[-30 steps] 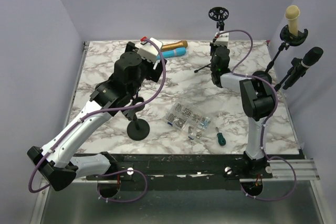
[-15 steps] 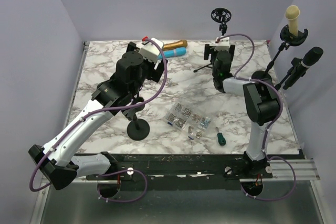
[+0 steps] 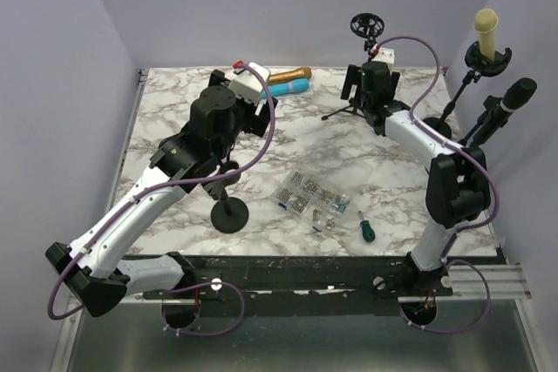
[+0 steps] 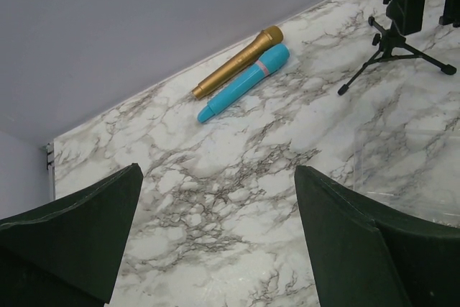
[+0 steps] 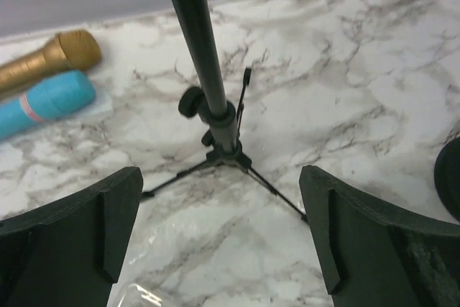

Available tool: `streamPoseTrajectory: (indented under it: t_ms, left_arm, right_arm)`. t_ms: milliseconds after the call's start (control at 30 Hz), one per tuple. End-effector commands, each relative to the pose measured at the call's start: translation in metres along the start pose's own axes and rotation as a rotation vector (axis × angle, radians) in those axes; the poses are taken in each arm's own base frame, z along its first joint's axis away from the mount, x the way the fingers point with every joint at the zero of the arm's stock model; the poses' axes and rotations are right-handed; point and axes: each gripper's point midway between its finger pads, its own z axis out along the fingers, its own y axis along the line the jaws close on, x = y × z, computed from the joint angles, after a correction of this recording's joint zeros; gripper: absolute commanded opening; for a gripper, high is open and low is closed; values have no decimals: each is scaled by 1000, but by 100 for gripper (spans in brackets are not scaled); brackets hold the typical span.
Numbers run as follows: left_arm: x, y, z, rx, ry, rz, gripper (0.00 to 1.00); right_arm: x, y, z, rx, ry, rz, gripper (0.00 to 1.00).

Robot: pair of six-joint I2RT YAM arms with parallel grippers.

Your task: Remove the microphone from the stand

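Observation:
A cream microphone stands upright in a stand at the back right. Beside it a black microphone sits tilted in another stand. A tripod stand with an empty ring holder rises at the back; its pole and feet fill the right wrist view. My right gripper is open, just in front of that tripod, holding nothing. My left gripper hangs open over bare marble. A gold microphone and a blue microphone lie flat at the back.
A round-base stand stands by the left arm. A clear box of small parts and a green-handled screwdriver lie near the front centre. The marble table ends at purple walls on three sides.
My right gripper has gone from shut to wide open and has swung toward the tripod stand. The left arm has stayed still.

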Motion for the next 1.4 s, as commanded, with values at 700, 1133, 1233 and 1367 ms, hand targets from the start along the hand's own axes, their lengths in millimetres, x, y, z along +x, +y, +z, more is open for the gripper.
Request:
streamPoseTrajectory:
  t_ms: [700,1133,1233,1367]
  left_arm:
    - [-10,-11,0,52,-21,-52,91]
    - [-7,-8,2,28,-17,-36,91]
    - [-7,-9,3,35,-14,-37,91]
    - [-4,-9,5,29,-8,-31,91]
  right_arm:
    - [165,-33,16,174,390,103,39]
    - [179,-83,61,261,464,216,51]
    - [174,-90,81,283,454,224,53]
    - [165,-101,107,312,451,241,55]
